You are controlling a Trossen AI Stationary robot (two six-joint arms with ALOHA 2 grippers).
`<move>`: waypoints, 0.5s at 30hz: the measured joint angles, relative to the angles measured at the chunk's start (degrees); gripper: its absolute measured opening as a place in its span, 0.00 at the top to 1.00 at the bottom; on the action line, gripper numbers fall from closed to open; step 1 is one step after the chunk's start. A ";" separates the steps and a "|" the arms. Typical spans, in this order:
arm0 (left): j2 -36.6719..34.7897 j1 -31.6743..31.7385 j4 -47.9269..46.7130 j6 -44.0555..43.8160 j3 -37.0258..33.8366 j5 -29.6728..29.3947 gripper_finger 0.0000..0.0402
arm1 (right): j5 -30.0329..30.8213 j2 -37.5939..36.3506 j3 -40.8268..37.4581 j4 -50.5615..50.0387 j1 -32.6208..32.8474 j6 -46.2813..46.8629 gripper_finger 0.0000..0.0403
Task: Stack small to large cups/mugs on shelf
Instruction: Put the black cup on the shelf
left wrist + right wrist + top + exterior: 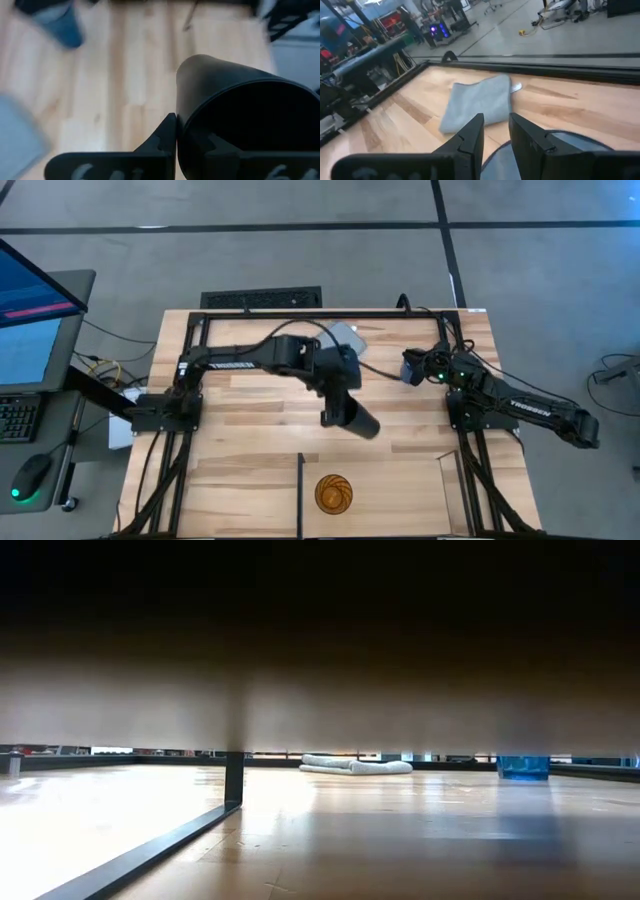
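My left gripper (338, 412) hangs over the table's middle, shut on the black cup (358, 420), which fills the left wrist view (235, 100). The amber-orange tumbler (333, 492) stands upright in the shelf section (390, 475) near the table's near edge, right of a black divider bar (300, 490). My right gripper (412, 368) sits at the far right on the blue cup (522, 767), whose base rests on the table; its rim shows in the right wrist view (570, 137). My left gripper pinches the black cup's wall at the rim (181, 125), one finger outside (162, 142) and one inside. The cup is lifted clear and tipped on its side, its base pointing toward the table's right. My right gripper has the blue cup's rim (496, 152) between its fingers, one finger (532, 137) inside and one (470, 137) outside, coming nearly level from the side. The cup stands on the table.
A grey-blue cloth (345, 337) lies folded near the far edge, also seen in the low view (355, 765) and the right wrist view (480, 102). Black frame bars (330, 313) run along the table's edges. Bare wood (250, 470) lies left of the divider.
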 joint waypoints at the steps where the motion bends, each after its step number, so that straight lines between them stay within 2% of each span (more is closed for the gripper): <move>1: 0.39 -0.51 1.17 0.04 0.03 0.65 1.00 | -0.16 0.60 0.00 0.16 0.01 0.00 0.72; 15: 1.78 -5.17 10.87 -0.61 -0.12 3.46 1.00 | -6.26 0.14 2.09 1.83 0.03 0.54 0.72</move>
